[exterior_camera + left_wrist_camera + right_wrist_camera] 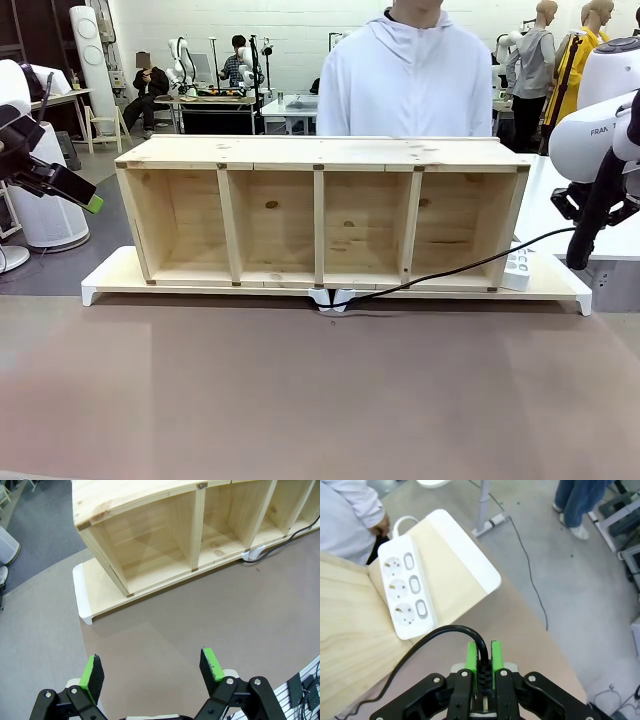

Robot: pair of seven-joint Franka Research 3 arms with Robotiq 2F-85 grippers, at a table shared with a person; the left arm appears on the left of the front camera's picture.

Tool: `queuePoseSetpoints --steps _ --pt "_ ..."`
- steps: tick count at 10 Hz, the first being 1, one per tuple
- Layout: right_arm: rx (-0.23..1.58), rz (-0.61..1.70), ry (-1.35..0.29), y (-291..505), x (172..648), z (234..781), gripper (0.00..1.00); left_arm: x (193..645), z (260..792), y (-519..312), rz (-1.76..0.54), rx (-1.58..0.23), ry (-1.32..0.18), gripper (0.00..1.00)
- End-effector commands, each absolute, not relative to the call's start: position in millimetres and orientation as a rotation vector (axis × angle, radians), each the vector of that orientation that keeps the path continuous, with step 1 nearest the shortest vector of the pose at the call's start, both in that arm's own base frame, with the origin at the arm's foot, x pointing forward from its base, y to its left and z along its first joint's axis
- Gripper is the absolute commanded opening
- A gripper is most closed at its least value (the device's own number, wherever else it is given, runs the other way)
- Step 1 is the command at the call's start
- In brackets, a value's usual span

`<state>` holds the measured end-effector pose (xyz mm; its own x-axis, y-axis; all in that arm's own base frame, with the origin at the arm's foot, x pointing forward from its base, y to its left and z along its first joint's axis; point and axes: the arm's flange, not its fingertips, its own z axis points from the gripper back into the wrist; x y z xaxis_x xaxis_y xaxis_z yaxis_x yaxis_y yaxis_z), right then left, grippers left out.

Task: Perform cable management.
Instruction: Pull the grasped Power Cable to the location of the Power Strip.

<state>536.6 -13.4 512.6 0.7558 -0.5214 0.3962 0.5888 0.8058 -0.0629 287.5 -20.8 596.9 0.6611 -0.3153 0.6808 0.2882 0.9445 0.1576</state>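
A brown tabletop [320, 400] takes up the near side of a workshop room, and a person in a white hooded top [405, 85] stands at the far side.

The right gripper [483, 655] has its green pads pressed together on the cable [437, 632], with the thin black cord pinched between them. From the fingertips the cord arches up, curves over to the gripper's left in its wrist view and runs off toward the lower left corner. Just beyond the fingertips lies the white power strip [405, 587], with three sockets and a switch beside each. It rests on a pale board with a white edge [470, 565], against the end of the wooden shelf [345, 625].

In the front view the cable [450, 272] runs from the right arm's side down along the front of the four-bay shelf [320, 152]. It reaches a white clip [332, 298] at the middle of the board's front edge [110, 275]. The power strip [517, 270] sits at the shelf's right end.

The left gripper [152, 667] has its jaws spread wide with nothing between them, above bare tabletop. Ahead of it are the shelf's left end [150, 510] and the board's corner [82, 592]. The cable [272, 550] shows far off at the upper right. From the front, this gripper [75, 190] hangs raised at the table's left side, well apart from the shelf.
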Motion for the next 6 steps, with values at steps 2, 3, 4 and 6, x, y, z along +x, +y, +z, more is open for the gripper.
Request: queuePoseSetpoints --steps 2,3,4,6 --pt "-0.138 -0.583 -0.453 -3.8 552.1 520.5 0.14 290.1 596.8 -20.4 -0.34 0.041 -0.787 1.0" --pt "-0.083 -0.524 -0.481 6.5 554.2 521.1 0.14 290.1 596.8 -20.4 -0.34 0.041 -0.787 1.0" --pt "-0.079 -0.484 -0.497 12.8 557.6 518.9 0.14 290.1 596.8 -20.4 -0.34 0.041 -0.787 1.0" --pt "-0.098 -0.418 -0.547 18.5 565.1 513.0 0.14 290.1 596.8 -20.4 -0.34 0.041 -0.787 1.0"
